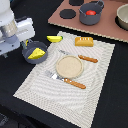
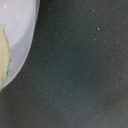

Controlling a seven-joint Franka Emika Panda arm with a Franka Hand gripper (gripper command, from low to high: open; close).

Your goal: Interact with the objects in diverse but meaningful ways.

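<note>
- Looking at the exterior view, I see the arm (image 1: 12,27) at that view's left, over the black bench (image 1: 15,70), with its hand (image 1: 26,44) just above a small grey bowl (image 1: 31,48)
- The hand is wide open; its fingers are blurred against the bowl, and they do not show in the wrist view
- The grey bowl sits at the left edge of the striped placemat (image 1: 75,95), and the yellow cheese wedge (image 1: 36,54) lies inside it
- The yellow banana with its green tip (image 1: 54,38) lies at the placemat's far left corner, near the bowl
- The golden-brown bread loaf (image 1: 84,41) rests at the far side of the placemat, apart from the banana
- The red tomato (image 1: 90,12) sits inside a dark grey pot (image 1: 91,16) on the brown board (image 1: 107,31) at the back; two black discs (image 1: 67,13) lie on that board to the pot's left in the exterior view
- A round tan plate (image 1: 69,66) is at the middle of the placemat, with an orange-handled knife (image 1: 86,58) on its far side and an orange-handled fork (image 1: 67,80) on its near side
- A pale bowl (image 1: 122,17) is cut off at the exterior view's right edge
- My wrist view shows only a pale curved rim (image 2: 22,30), a bit of yellow (image 2: 4,55) within it, and dark speckled bench surface (image 2: 80,70)
</note>
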